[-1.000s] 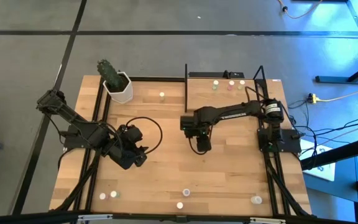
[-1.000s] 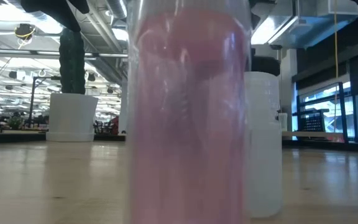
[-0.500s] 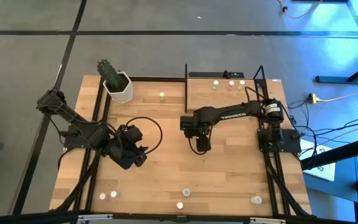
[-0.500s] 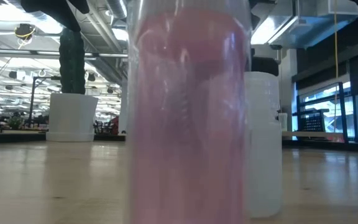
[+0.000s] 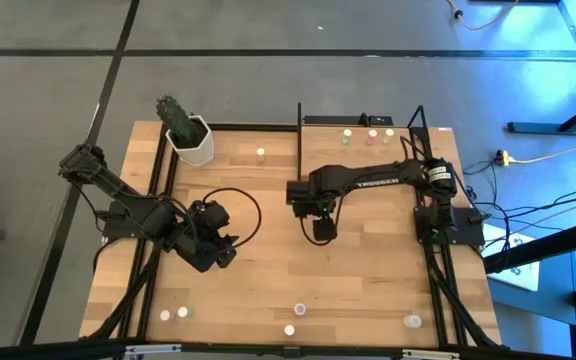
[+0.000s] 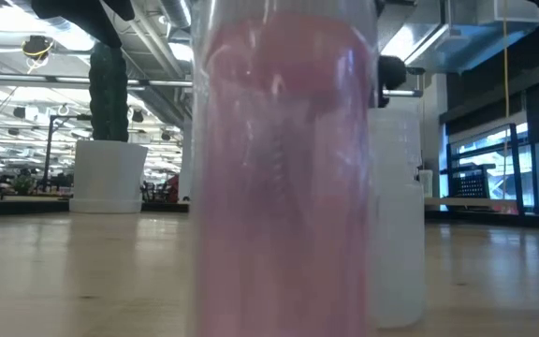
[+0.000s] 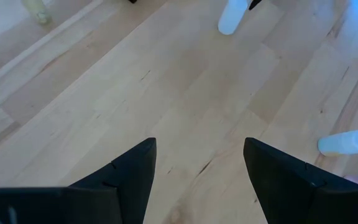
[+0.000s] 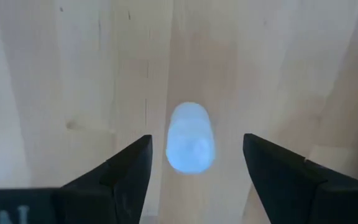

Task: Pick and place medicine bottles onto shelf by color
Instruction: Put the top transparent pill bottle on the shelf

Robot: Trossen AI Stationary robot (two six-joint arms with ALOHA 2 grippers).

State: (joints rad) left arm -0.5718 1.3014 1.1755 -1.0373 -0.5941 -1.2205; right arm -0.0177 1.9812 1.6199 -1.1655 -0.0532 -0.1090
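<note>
Wide wooden table (image 5: 268,290) first, with the shelf (image 5: 363,150) at its far right corner, and three bottles already lined along the shelf's back edge: a greenish cap (image 5: 347,133), then a pink one, then another greenish one. The white plant pot (image 5: 192,142) sits at the far left corner, with a yellowish bottle (image 5: 260,153) near it, and more bottles are strung along the near edge.

Both arms are out. The left gripper (image 5: 218,250) waits over bare wood on the left, fingers spread wide, nothing between them.

The action is on the right! The right gripper (image 8: 194,165) hangs over the middle of the table, just in front of the shelf, pointing down, its fingers (image 8: 126,171) parted. Right between them, apart from both, stands a white bottle (image 8: 190,137), seen cap-on from above: upright, long axis running straight toward the wrist. It's centred in the gap, so it looks like a straight drop and a squeeze would take it. The right arm is clearly nearer; the left is well apart.
</note>
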